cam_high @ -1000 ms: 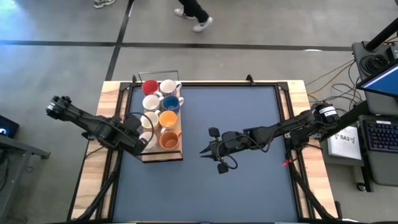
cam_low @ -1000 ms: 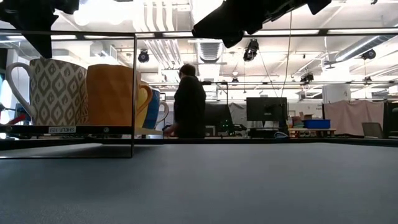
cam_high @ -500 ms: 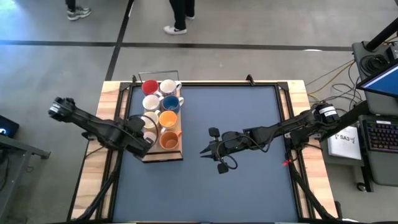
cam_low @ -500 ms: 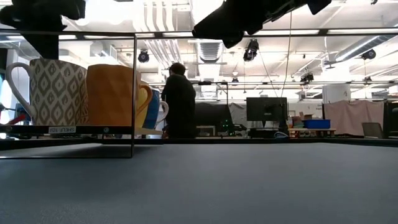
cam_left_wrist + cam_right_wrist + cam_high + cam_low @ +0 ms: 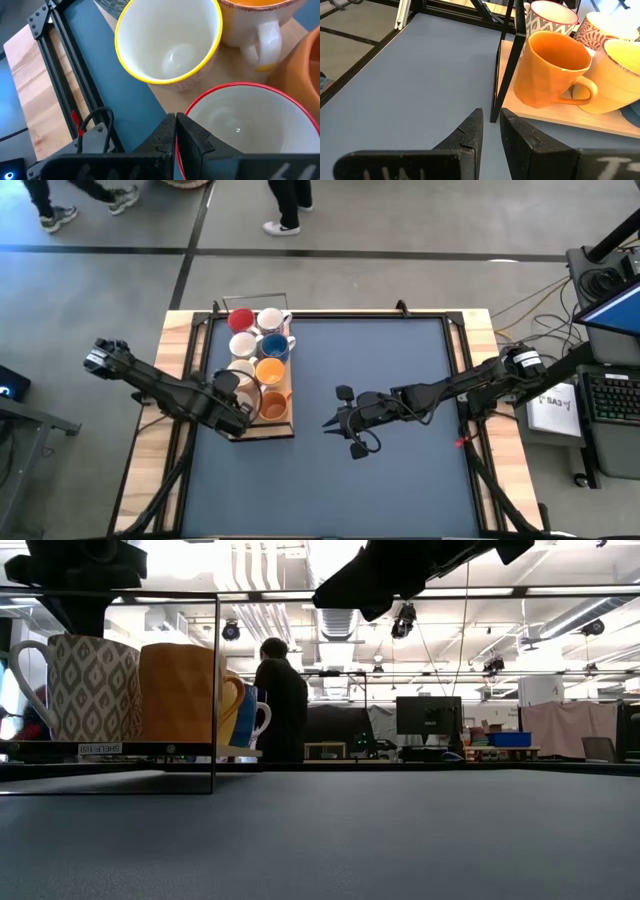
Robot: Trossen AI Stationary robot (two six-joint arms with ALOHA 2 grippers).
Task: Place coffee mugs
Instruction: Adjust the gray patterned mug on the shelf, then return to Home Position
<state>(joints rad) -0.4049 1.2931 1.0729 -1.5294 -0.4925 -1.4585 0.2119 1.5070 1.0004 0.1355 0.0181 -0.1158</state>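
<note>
Left claw (image 5: 175,131) (pinched closed) above red-rimmed mug (image 5: 250,120) on wooden tray (image 5: 262,426)

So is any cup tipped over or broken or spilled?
No, nothing stands out. The round ceramic coffee mugs stand upright in two rows on the wooden shelf board. No spills or cracks show. The left gripper is shut beside the nearest white mug; the right gripper hovers apart.

Open-plan lab: monitors (image 5: 428,715) on benches, ceiling ducts (image 5: 262,615), strip lighting
</note>
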